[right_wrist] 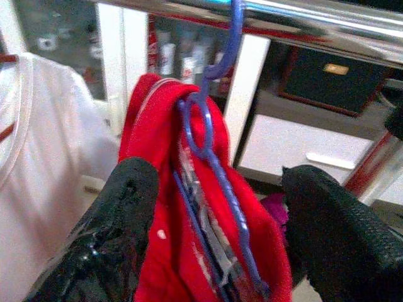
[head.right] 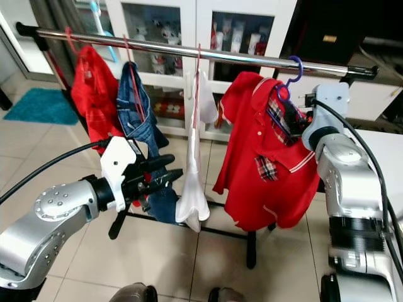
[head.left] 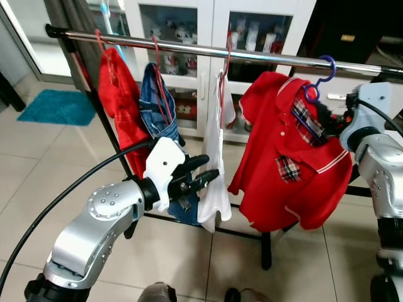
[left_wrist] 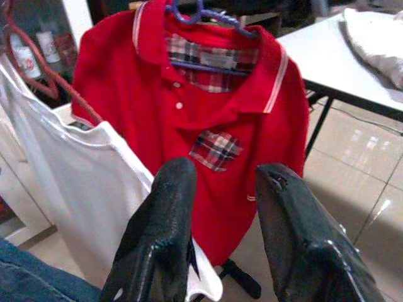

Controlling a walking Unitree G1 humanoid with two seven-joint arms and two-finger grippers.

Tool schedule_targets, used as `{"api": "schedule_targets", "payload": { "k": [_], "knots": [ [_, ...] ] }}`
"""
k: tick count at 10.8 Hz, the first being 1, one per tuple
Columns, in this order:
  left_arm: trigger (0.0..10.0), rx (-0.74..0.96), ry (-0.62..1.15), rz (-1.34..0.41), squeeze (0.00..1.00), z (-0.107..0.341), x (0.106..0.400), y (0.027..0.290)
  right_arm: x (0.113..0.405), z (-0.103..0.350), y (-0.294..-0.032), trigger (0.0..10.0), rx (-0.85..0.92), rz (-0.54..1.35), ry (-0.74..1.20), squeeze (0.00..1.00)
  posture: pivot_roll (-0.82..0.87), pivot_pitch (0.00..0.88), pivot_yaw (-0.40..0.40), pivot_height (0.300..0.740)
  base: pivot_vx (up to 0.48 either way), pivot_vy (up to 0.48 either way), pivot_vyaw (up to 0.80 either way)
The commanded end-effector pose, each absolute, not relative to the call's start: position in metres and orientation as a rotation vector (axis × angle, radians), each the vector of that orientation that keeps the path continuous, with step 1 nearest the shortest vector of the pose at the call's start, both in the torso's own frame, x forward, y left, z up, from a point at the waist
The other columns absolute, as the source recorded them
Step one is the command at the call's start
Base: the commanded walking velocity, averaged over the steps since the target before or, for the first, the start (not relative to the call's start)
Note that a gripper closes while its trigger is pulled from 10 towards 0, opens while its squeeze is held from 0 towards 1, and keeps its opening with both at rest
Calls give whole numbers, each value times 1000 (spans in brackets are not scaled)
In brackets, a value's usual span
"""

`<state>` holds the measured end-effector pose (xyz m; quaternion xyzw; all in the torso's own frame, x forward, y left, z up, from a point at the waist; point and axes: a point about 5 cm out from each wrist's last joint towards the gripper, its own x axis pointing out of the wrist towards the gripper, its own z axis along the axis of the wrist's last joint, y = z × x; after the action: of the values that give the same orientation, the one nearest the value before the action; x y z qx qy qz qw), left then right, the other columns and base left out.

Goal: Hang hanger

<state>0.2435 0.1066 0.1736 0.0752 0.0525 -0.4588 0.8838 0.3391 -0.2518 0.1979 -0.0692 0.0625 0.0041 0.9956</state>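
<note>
Now the rail (head.left: 264,56) carries the red shirt (head.left: 289,157), its purple hanger (head.left: 318,78) hooked over it. The right gripper (right_wrist: 211,207) sits spread wide around the hanger's neck, gripping nothing; the left gripper (left_wrist: 217,233) hovers parted, empty.

The floor (head.left: 38,157) is laid with pale, glossy square tiles that catch soft reflections. A teal bath mat (head.left: 58,106) lies on it at the far left, near a bright doorway. Against the back wall stands a white cabinet (head.left: 208,38) with glass doors, small bottles and figures showing dimly on its shelves. To its right sits a dark cabinet front (head.left: 352,31). A white table (left_wrist: 352,69) on black legs stands at the right, with pale cloth (left_wrist: 378,38) heaped on it.
</note>
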Motion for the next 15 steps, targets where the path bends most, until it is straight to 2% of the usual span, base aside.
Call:
{"api": "schedule_targets", "payload": {
  "k": [1,2,3,7,11,15],
  "knots": [
    [10000,162,92,-989,0,178,241,104,344,206,-253,10000,-149,51,98,757,98,48,-10,740,0,0,0],
    [10000,161,94,-1003,0,178,241,102,350,206,-251,10000,-108,125,116,0,91,36,-7,740,0,0,0],
    [10000,161,95,-1022,0,178,241,101,359,206,-254,10000,-72,162,133,0,90,34,-7,740,0,0,0],
    [10000,165,101,-1049,0,177,239,100,386,206,-264,10000,-128,113,208,0,94,40,-15,740,0,0,0],
    [10000,168,113,-1059,0,175,238,100,391,205,-275,10000,-155,39,246,0,95,50,-14,740,0,0,0],
    [10000,173,116,-1070,0,176,238,100,394,200,-261,10000,-89,177,264,0,99,52,-8,740,0,0,0]
  ]
}}
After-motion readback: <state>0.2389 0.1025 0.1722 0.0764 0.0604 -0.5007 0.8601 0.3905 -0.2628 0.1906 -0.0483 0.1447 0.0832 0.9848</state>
